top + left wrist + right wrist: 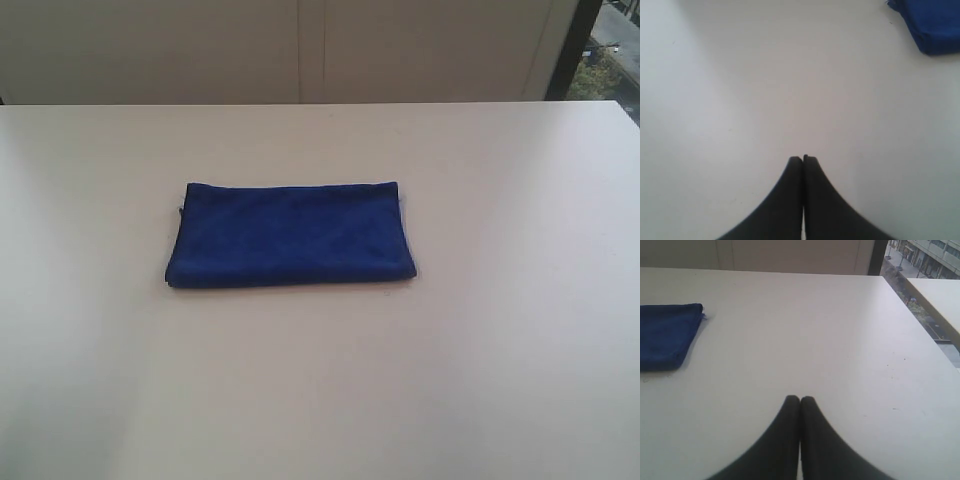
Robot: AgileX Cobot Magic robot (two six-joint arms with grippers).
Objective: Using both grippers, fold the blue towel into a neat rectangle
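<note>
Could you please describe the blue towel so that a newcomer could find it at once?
Start with the wide, pale table that fills the exterior view. Near its middle lies the blue towel, folded flat into a rectangle. Its deep royal blue stands out sharply against the pale top, and nothing lies beside it.
</note>
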